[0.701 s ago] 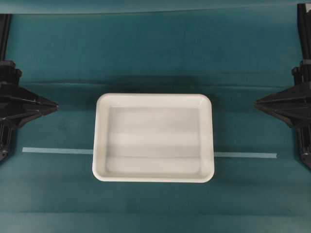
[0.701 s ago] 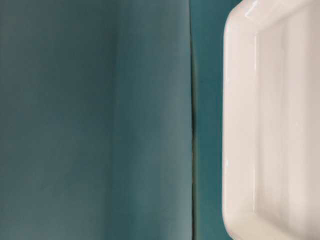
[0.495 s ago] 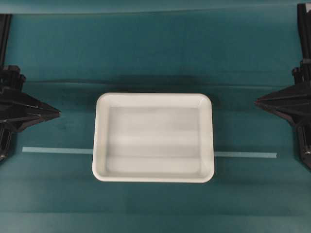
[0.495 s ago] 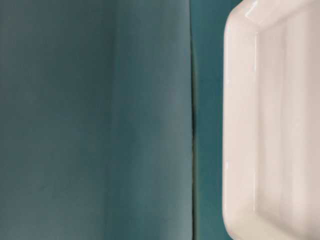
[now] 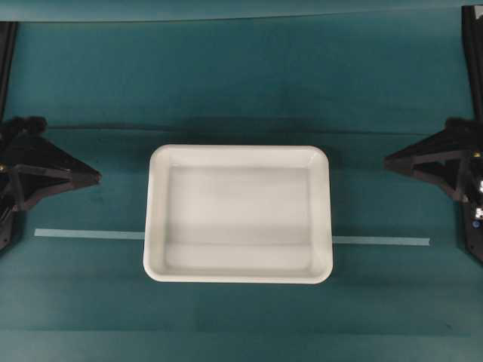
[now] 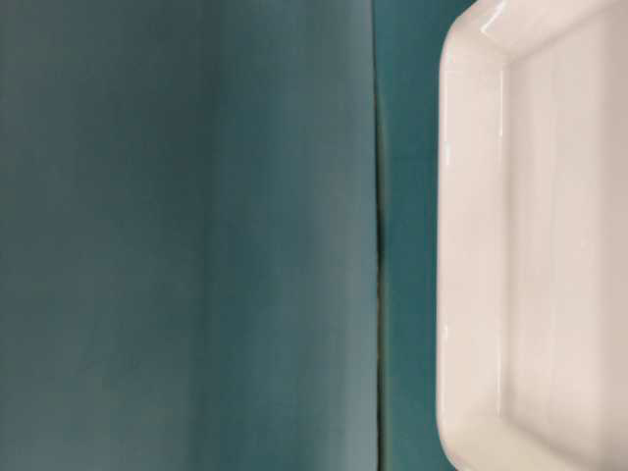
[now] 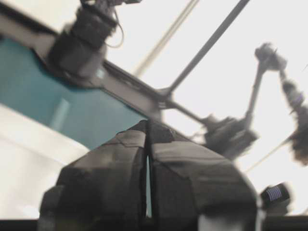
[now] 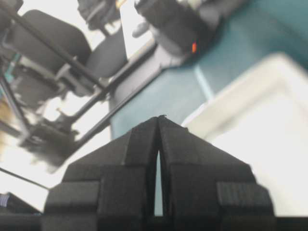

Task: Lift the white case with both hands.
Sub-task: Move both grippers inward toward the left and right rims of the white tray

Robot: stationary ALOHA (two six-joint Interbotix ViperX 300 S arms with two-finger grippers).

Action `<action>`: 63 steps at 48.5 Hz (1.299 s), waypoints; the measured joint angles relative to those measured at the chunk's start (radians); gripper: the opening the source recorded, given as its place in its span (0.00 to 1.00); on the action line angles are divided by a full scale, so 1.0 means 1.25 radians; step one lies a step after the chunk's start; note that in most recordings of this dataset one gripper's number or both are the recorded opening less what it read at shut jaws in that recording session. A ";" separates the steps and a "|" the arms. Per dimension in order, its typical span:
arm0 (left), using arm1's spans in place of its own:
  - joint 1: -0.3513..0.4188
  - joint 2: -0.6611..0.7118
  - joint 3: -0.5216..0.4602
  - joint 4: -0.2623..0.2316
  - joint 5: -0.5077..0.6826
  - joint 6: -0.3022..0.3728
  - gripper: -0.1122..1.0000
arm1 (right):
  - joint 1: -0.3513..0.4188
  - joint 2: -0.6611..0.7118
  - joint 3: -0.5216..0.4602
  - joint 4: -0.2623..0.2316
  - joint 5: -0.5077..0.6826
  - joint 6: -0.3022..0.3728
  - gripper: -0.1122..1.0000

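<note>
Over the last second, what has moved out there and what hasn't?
The left gripper and the right gripper have both edged inward toward the white case, jaws shut, neither touching it. The case sits unmoved across the pale tape line.

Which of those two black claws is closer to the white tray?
The left gripper, slightly. It sits off the white case's left edge; the right gripper is off its right edge. Neither touches it.

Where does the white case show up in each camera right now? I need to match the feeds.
Overhead exterior: white case at centre, flat on the teal cloth.
Table-level exterior: fills the right edge, one rounded corner at the top.
Left wrist: blurred white area at lower left.
Right wrist: blurred, at right.
Shared landmark: the teal cloth, bordering the case in every view.
</note>
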State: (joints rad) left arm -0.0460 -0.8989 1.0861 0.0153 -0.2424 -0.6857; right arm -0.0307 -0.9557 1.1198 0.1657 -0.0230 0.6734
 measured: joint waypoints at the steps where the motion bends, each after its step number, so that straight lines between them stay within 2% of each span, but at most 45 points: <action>1: 0.001 0.005 -0.001 0.000 0.001 -0.025 0.08 | 0.000 0.004 0.000 0.001 0.007 0.025 0.10; 11: 0.001 0.072 -0.002 0.000 0.040 -0.261 0.08 | -0.004 0.059 0.000 0.001 0.074 0.271 0.10; 14: 0.004 0.093 -0.001 0.000 0.054 -0.295 0.08 | -0.005 0.082 0.005 0.002 0.076 0.317 0.10; 18: 0.020 0.119 0.006 0.000 0.070 -0.328 0.08 | -0.007 0.110 0.018 0.002 0.069 0.347 0.10; 28: 0.065 0.133 0.055 0.000 0.079 -0.398 0.07 | -0.011 0.145 0.053 0.001 0.017 0.383 0.12; 31: 0.070 0.133 0.076 -0.001 0.079 -0.404 0.08 | -0.013 0.152 0.066 0.001 0.011 0.400 0.17; 36: 0.070 0.133 0.099 0.000 0.080 -0.406 0.11 | -0.016 0.163 0.083 0.002 0.007 0.423 0.36; 39: 0.069 0.131 0.106 0.000 0.080 -0.406 0.18 | -0.016 0.166 0.090 0.002 0.007 0.431 0.51; 42: 0.070 0.133 0.107 0.000 0.081 -0.407 0.29 | -0.016 0.166 0.092 0.002 0.010 0.433 0.67; 48: 0.069 0.147 0.107 0.000 0.102 -0.410 0.62 | -0.016 0.168 0.094 0.001 0.017 0.431 0.90; 53: 0.069 0.178 0.104 -0.001 0.117 -0.428 0.87 | -0.015 0.172 0.099 -0.002 0.021 0.431 0.91; 56: 0.069 0.198 0.103 0.000 0.118 -0.445 0.96 | -0.016 0.179 0.104 -0.005 0.021 0.432 0.91; 58: 0.067 0.216 0.103 0.000 0.117 -0.449 0.99 | -0.015 0.188 0.108 -0.005 0.018 0.432 0.91; 63: 0.066 0.258 0.107 0.001 0.094 -0.449 0.94 | -0.005 0.212 0.121 -0.005 -0.004 0.433 0.91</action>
State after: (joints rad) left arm 0.0368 -0.5768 1.2195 0.0169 -0.1243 -1.2471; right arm -0.0368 -0.6903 1.2717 0.1595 -0.0276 1.2149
